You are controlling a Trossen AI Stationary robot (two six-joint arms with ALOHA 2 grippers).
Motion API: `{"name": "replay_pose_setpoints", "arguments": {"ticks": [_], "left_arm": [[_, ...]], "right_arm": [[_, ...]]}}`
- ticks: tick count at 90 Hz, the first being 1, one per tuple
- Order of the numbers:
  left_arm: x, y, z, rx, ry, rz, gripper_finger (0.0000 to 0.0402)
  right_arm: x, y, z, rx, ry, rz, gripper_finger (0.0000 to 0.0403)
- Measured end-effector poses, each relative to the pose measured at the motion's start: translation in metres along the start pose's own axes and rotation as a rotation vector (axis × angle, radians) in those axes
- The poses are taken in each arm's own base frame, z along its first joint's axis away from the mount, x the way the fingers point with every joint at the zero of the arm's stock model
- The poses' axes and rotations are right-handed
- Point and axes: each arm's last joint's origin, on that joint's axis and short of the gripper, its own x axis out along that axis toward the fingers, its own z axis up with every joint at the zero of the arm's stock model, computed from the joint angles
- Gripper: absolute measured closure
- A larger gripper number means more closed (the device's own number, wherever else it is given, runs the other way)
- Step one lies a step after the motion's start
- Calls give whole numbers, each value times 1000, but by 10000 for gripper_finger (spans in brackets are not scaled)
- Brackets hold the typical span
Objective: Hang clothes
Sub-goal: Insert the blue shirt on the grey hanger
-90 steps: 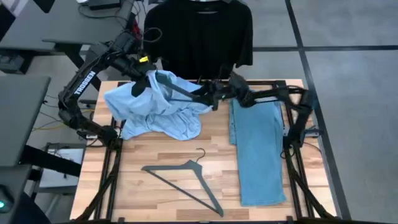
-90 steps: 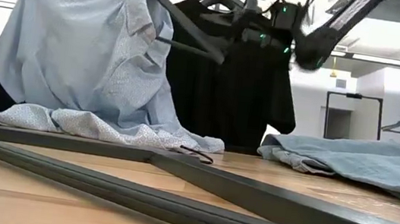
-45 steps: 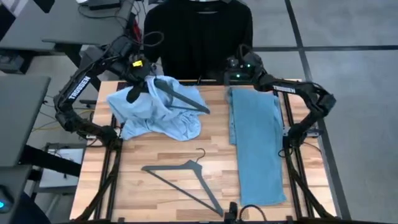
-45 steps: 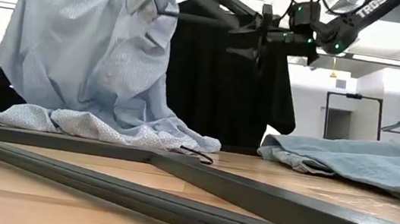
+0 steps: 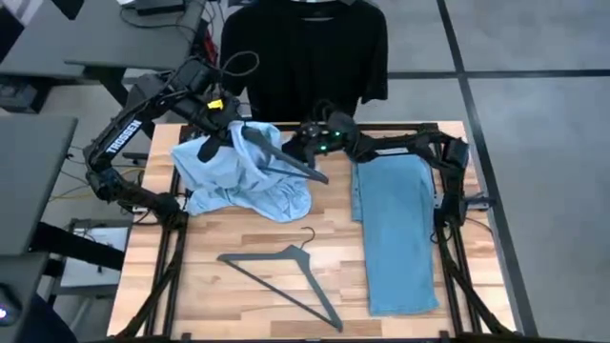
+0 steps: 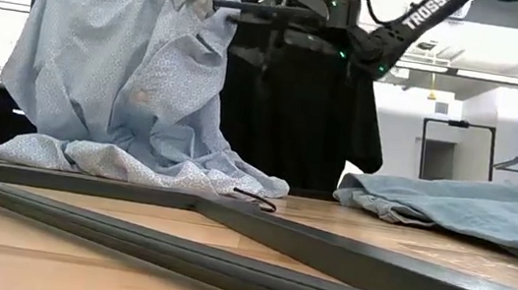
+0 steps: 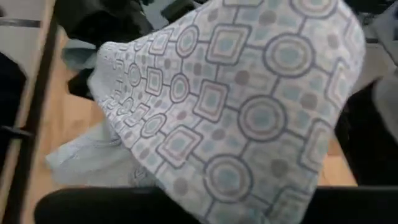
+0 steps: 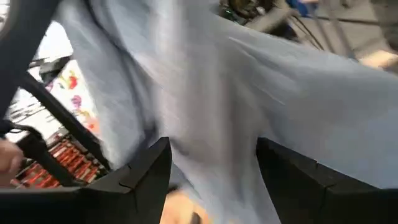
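Observation:
My left gripper [image 5: 212, 133] is at the table's far left, shut on a dark hanger [image 5: 291, 157] that is lifted clear. The pale blue shirt [image 5: 238, 176] drapes over both, and its lower folds [image 6: 89, 157] lie on the table. One hanger arm [image 6: 275, 11] sticks out level toward the right. My right gripper [image 5: 303, 145] is open beside that arm; in the right wrist view its fingers [image 8: 155, 171] face the shirt cloth. I cannot tell whether they touch it. The jeans [image 5: 393, 229] lie flat on the right. The black t-shirt [image 5: 305, 52] hangs beyond the far edge. My left gripper holds the hanger somewhere near its hook end, but the shirt cloth [image 7: 236, 106] covers the place of contact. The hanger stands out level toward the table's right, clear of the table. The shirt hangs slack from it down to the tabletop.
A second dark hanger [image 5: 281, 272] lies flat on the wood near the front middle, its hook toward the shirt. Bare wood lies between it and the jeans. Desks and cables stand beyond the table's left edge.
My right gripper left the hanger's free end, drew back toward the far right, then came back toward the shirt and hanger. My left gripper raised the hanger and shirt a little; the shirt's lower folds stayed on the table.

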Motion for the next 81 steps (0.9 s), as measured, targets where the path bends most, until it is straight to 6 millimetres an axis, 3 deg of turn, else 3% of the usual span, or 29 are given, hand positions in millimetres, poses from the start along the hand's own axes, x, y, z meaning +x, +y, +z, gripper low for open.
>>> {"name": "replay_pose_setpoints", "arguments": {"ticks": [25,40,50,64,81], "left_arm": [[2,-2,1,-4,6,-3,379],[3,-2,2,5,3,0,379],[3,-3,2,2,7,3,379],[3,-2,1,-17,36,45,379],[-1,-2,-3,-27,113,166,379]], "right_arm": [[11,10,14,4,-8,-18,182],[17,7,7,26,46,-136,192],[16,4,3,35,89,-185,243],[3,-14,5,4,138,-277,378],[-28,-36,23,-50,164,-435,396]]}}
